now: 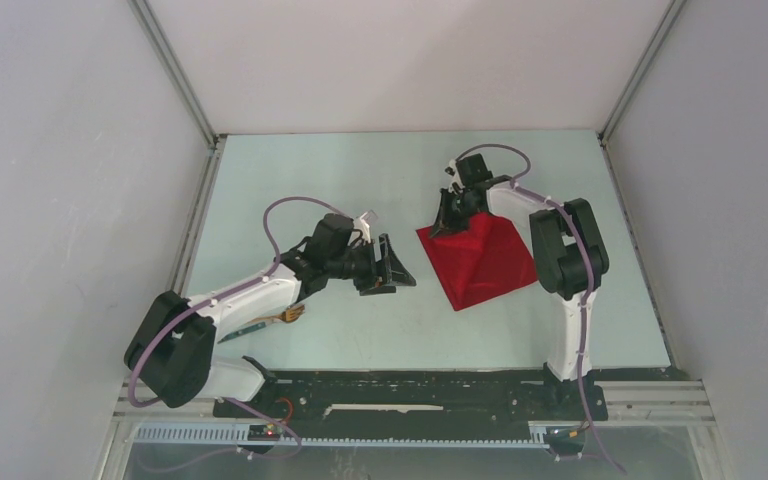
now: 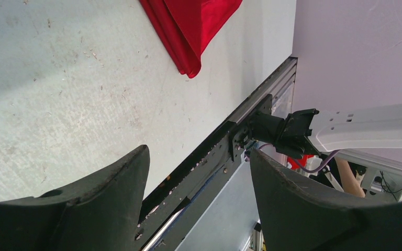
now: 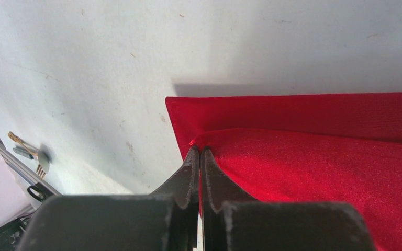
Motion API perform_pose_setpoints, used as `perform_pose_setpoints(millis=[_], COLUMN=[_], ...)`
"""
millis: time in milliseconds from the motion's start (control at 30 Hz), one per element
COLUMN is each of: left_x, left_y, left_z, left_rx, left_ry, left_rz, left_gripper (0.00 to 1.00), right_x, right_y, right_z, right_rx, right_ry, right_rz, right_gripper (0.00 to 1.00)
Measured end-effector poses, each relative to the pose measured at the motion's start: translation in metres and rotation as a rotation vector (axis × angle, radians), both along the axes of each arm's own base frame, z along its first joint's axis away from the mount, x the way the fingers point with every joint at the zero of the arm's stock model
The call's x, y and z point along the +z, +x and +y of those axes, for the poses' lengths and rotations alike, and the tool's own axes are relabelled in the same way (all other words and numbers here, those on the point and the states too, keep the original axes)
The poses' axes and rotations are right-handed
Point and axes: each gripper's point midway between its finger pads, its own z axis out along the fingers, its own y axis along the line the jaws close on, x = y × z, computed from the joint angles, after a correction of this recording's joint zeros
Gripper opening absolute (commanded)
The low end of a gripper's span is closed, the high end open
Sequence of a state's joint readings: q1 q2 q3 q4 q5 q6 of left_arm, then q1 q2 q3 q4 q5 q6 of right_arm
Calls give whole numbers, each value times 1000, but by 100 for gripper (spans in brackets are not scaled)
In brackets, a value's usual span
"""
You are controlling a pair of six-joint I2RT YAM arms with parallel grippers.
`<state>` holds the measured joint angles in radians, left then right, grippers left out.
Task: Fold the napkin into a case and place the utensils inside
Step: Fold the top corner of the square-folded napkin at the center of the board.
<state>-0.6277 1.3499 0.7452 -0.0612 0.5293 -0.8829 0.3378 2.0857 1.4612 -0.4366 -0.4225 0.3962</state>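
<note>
r gripper (image 1: 447, 222) pinched shut on the far-left corner of the red napkin (image 1: 485, 262), holding that layer up off the table (image 1: 360, 180) right of centre, l gripper (image 1: 400, 265) jaws wide apart w/ nothing between them, just left of the cloth, wooden fork (image 1: 287, 314) near front-left.

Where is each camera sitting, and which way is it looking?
Top: above and behind the arms, looking down on the table; left arm and right arm both show.
Left wrist: on the left arm, looking across the table to its near edge and the right arm; the open left gripper shows.
Right wrist: on the right arm, looking down along the shut right gripper pinching the napkin.
Shared: all three see the napkin; top and right wrist see the fork.
</note>
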Motion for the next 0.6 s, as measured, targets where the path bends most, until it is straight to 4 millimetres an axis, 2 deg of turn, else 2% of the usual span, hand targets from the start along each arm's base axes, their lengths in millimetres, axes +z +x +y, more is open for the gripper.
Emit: perform_pose_setpoints(millis=[600], left_x=[2], left_y=[0], left_z=[0], left_rx=[6], left_ry=[-3], left_rz=[1], left_gripper=[75], right_x=[3], right_y=[8], right_z=[16], right_rx=[32], right_ry=[24], right_rz=[-7], right_gripper=[0])
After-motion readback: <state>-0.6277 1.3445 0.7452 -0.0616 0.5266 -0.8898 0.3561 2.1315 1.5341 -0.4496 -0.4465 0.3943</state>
